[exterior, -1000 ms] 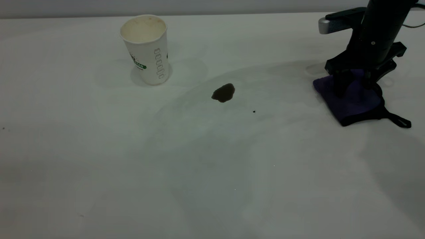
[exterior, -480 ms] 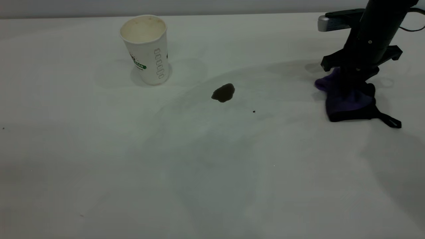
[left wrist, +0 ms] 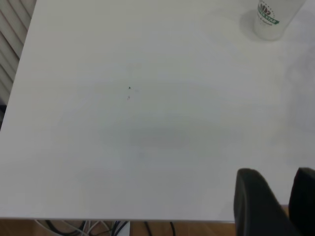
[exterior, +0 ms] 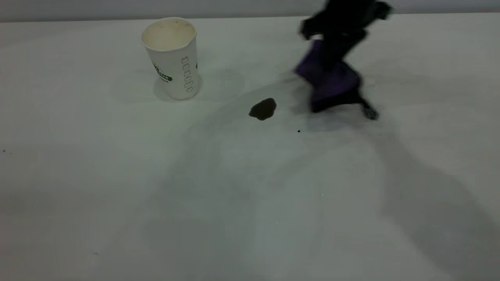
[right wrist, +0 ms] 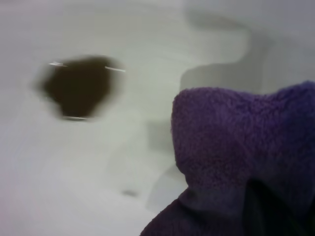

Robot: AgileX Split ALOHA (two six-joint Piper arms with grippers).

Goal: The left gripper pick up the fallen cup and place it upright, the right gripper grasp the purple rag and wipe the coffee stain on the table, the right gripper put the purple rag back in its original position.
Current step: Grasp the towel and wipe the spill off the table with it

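Note:
The white paper cup [exterior: 172, 58] stands upright at the back left of the table [exterior: 117, 175]; it also shows in the left wrist view [left wrist: 273, 17]. The coffee stain [exterior: 263, 109] is a dark brown blot near the middle, also seen in the right wrist view [right wrist: 78, 86]. My right gripper [exterior: 334, 50] is shut on the purple rag [exterior: 330, 82], which hangs from it just above the table, a little to the right of the stain. The rag fills the near side of the right wrist view [right wrist: 236, 147]. My left gripper [left wrist: 278, 177] is open and empty over the table's edge, far from the cup.
A tiny black speck [exterior: 299, 131] lies on the table between the stain and the rag. Faint smears arc around the stain. The table's edge, with wooden floor and cables below [left wrist: 98, 227], shows in the left wrist view.
My right gripper closed on the rag at the far right, lifted it off the table and carried it left toward the stain. The cup and stain have not moved.

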